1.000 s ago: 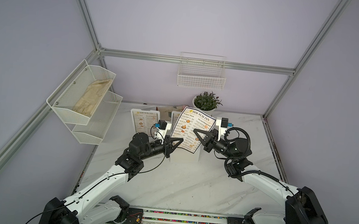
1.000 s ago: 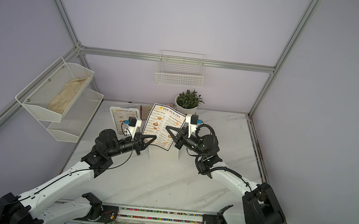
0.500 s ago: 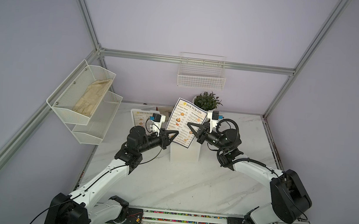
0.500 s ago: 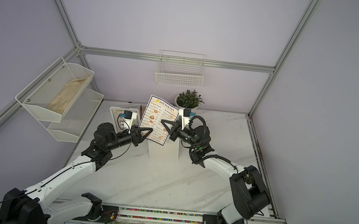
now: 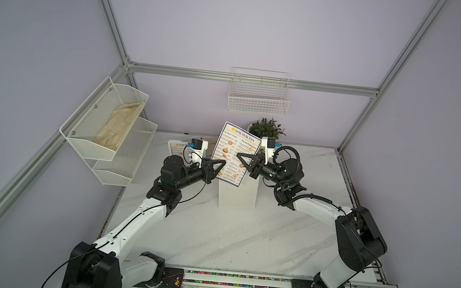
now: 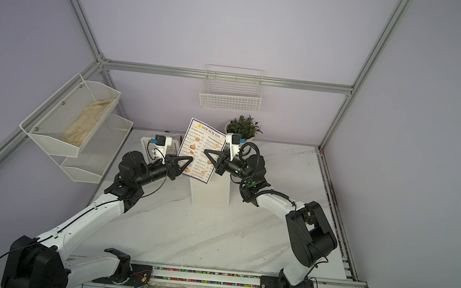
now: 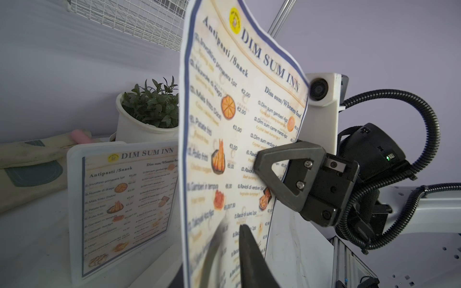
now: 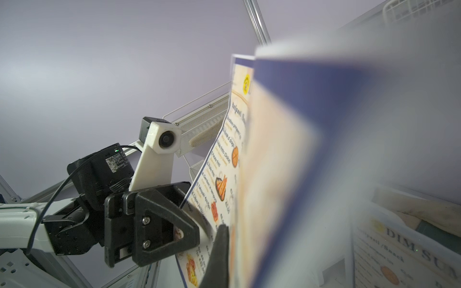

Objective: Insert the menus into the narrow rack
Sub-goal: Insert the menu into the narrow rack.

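"Lilac walls, pale marbled counter (image 5: 213, 236). Where is the menu (image 5: 236, 151) right now?"

"Up in the air over the middle of the counter, standing on end with the heading uppermost. Its long axis is close to upright, with a slight lean. Its lower short edge hangs just over the white stand (image 5: 238, 198), which I take to be the rack."

"So the slot lies straight below it?"

"As I judge it, yes: the way in is down along the sheet's own length. I can't see the slot itself from here."

"Who has hold of it?"

"The right tool (image 7: 258, 167). It is clamped tight on the sheet's side edge, about halfway up, so that arm looks like the one to lower it."

"And the left tool (image 5: 222, 162)?"

"At the opposite side edge, lower down. Its jaws stand a little apart, with a gap showing between them. Whether either one touches the paper I can't tell."

"Any others?"

"A second menu (image 7: 124, 199) leans in a white holder further back, on the left arm's side, apart from the stand."
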Tool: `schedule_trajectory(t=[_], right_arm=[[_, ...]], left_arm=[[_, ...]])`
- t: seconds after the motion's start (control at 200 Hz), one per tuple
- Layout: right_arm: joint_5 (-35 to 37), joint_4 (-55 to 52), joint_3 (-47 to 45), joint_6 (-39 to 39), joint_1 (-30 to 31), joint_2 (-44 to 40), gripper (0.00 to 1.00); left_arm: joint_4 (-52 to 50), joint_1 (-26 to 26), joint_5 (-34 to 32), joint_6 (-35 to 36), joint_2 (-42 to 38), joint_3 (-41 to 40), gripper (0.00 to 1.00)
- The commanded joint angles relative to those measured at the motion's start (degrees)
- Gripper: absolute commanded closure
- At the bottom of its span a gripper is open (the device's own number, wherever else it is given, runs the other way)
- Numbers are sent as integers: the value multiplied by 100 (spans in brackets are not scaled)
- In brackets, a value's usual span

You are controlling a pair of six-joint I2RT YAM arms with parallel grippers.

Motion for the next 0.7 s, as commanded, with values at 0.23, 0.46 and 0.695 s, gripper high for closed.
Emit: schedule_trajectory(t=[0.23,0.46,0.695], right_arm=[[-259,818,248,292,-207,240,100],[-410,1160,517,598,-388,599,100],[-533,1394,710,788,-464,774,100]], left_arm=[[516,198,205,-194,226,506,88],[713,309,303,-360,450,633,88],[836,353,506,-514,725,870,88]])
